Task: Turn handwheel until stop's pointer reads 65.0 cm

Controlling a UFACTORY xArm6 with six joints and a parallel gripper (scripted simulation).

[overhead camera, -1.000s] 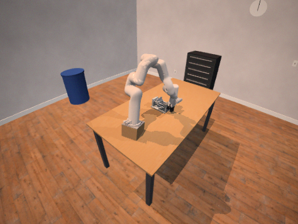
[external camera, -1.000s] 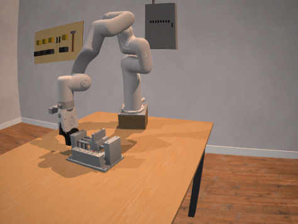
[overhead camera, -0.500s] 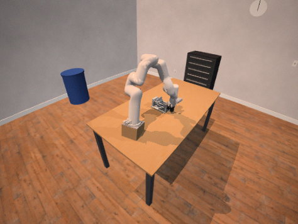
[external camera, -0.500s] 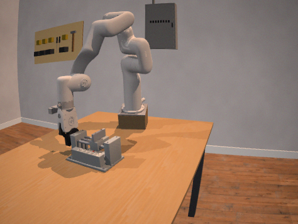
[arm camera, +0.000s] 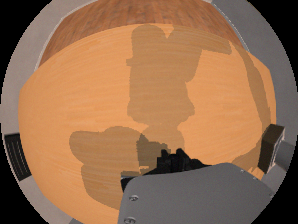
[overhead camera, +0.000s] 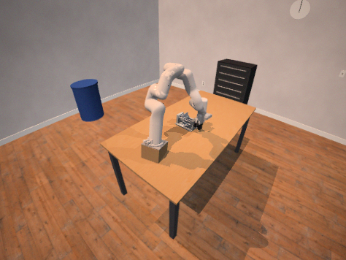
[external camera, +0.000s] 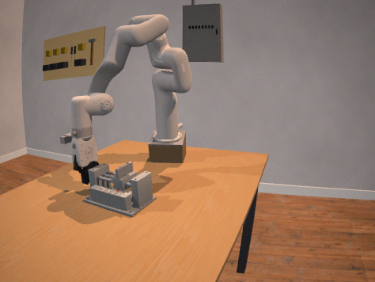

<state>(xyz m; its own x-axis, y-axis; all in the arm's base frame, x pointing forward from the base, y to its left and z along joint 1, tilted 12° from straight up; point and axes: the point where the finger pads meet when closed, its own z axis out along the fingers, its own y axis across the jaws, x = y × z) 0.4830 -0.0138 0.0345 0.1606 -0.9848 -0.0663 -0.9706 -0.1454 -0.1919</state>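
On the orange wooden table (external camera: 221, 190) sits the small grey metal stop machine (external camera: 120, 189), in front of the white robot arm's brown box base (external camera: 179, 154). At the machine's far end, the dark gripper (external camera: 85, 177) is squeezed onto the handwheel, which is hidden behind the machine. A black drawer cabinet (overhead camera: 233, 80) stands behind the table.

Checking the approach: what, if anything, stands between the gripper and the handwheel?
Nothing visible does. The gripper is down at the far end of the grey fixture, shut on something there, presumably the handwheel, which the fixture's end plate hides.
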